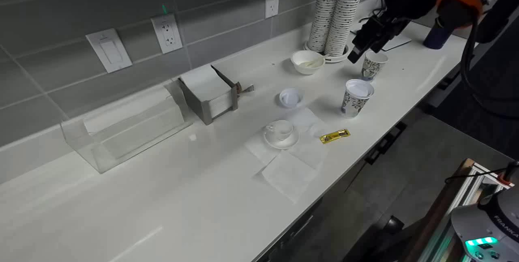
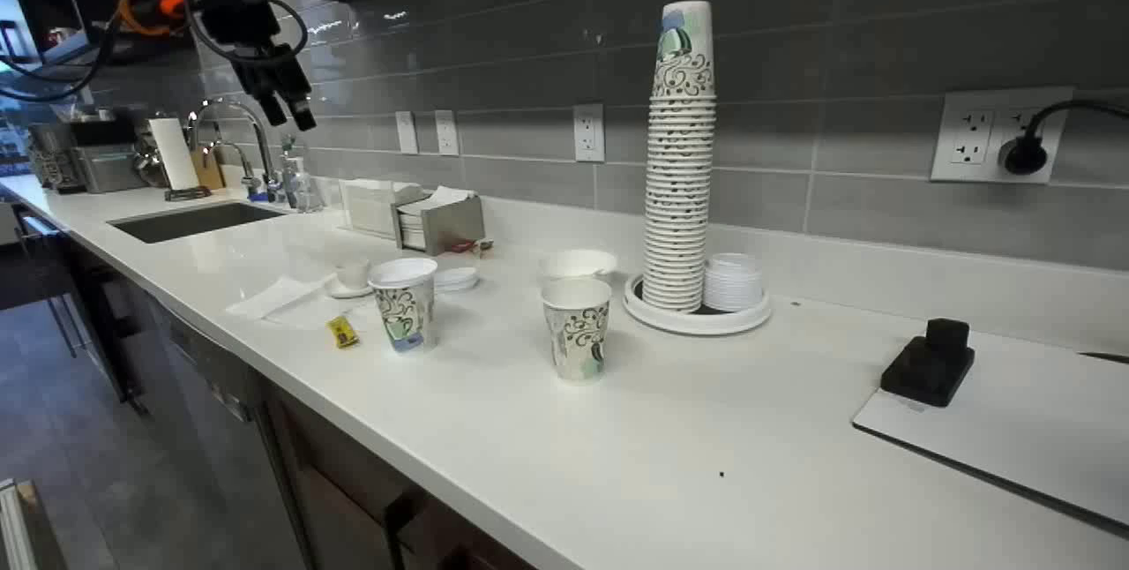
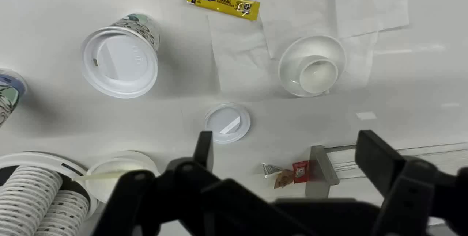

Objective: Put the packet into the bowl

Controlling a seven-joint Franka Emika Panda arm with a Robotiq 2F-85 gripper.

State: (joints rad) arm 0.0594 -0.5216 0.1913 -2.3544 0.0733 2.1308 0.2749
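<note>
The yellow mayonnaise packet lies flat on the white counter near its front edge; it also shows in an exterior view and in the wrist view. The white bowl stands toward the wall beside the cup stacks, with a pale stick in it. It also shows in an exterior view, partly behind a paper cup, and in the wrist view, partly hidden by the gripper. My gripper is open and empty, high above the counter; it shows in both exterior views, apart from packet and bowl.
Two patterned paper cups stand near packet and bowl. A small white dish, a white cup on a saucer, napkins, a napkin holder with small packets beside it, and tall cup stacks also stand there.
</note>
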